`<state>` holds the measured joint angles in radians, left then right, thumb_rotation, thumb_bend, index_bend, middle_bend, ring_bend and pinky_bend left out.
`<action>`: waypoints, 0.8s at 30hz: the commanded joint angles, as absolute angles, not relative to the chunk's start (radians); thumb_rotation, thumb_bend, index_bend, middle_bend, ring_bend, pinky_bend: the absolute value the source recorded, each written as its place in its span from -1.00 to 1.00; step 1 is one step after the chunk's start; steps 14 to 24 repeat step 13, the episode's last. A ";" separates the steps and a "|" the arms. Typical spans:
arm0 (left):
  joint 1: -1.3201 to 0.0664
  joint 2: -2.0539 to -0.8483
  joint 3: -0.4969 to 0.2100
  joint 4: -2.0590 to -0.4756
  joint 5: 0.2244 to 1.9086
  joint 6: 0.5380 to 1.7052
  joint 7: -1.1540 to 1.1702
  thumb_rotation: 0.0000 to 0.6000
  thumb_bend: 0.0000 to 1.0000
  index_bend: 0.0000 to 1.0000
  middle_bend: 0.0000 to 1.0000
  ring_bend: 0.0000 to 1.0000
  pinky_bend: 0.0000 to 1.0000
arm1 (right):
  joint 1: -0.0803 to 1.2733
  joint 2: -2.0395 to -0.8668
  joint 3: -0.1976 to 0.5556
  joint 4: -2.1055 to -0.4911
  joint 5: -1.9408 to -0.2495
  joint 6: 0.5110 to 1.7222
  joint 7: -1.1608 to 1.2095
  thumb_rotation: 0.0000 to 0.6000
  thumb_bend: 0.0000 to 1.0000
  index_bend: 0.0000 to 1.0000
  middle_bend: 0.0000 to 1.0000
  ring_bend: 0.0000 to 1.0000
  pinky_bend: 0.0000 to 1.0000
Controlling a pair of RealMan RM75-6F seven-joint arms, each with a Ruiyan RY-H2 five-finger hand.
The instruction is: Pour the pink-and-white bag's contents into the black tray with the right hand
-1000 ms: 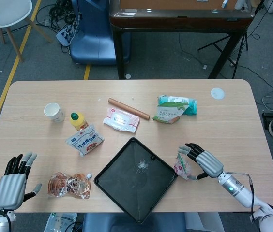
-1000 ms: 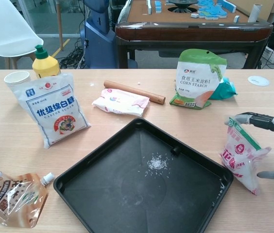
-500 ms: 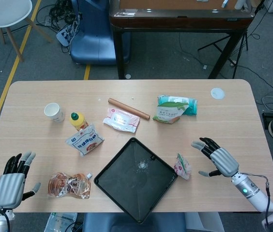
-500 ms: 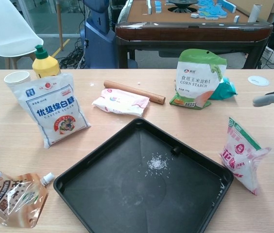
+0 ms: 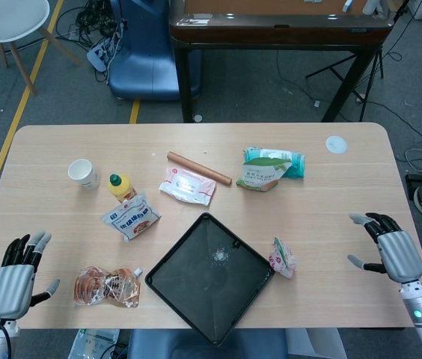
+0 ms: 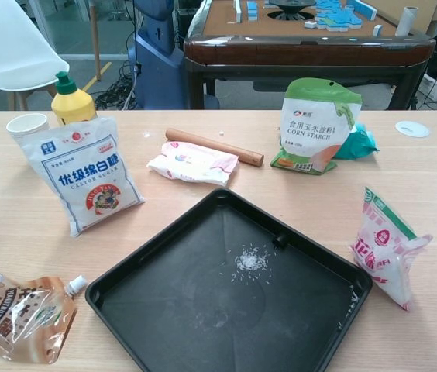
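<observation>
The pink-and-white bag [image 5: 281, 256] [image 6: 387, 249] stands upright on the table just right of the black tray [image 5: 185, 288] [image 6: 156, 310]. A small scatter of white grains [image 6: 249, 261] lies in the tray's middle. My right hand [image 5: 392, 249] hovers open near the table's right edge, well clear of the bag, fingers spread. My left hand [image 5: 15, 277] is open at the front left corner, holding nothing. Neither hand shows in the chest view.
A white sugar bag [image 6: 87, 174], yellow bottle [image 6: 73, 101], paper cup [image 6: 27, 126], rolling pin [image 6: 213, 146], flat pink packet [image 6: 191, 162] and corn starch bag [image 6: 317, 124] lie behind the tray. A brown snack pouch [image 6: 13, 316] lies at the front left. A white lid [image 5: 336, 144] sits far right.
My right hand let go of the pink-and-white bag and drew back to the right, out of the chest view. The bag stays standing beside the tray.
</observation>
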<state>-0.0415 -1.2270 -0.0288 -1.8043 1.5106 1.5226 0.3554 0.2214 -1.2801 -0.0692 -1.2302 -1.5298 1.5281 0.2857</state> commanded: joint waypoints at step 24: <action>-0.045 -1.230 -0.037 -1.784 1.516 1.536 0.332 1.00 -0.59 -0.80 -0.80 -1.00 -0.94 | 0.126 -1.178 -0.028 -1.430 -1.476 1.540 0.135 1.00 -0.69 -0.57 -0.36 -0.62 -0.61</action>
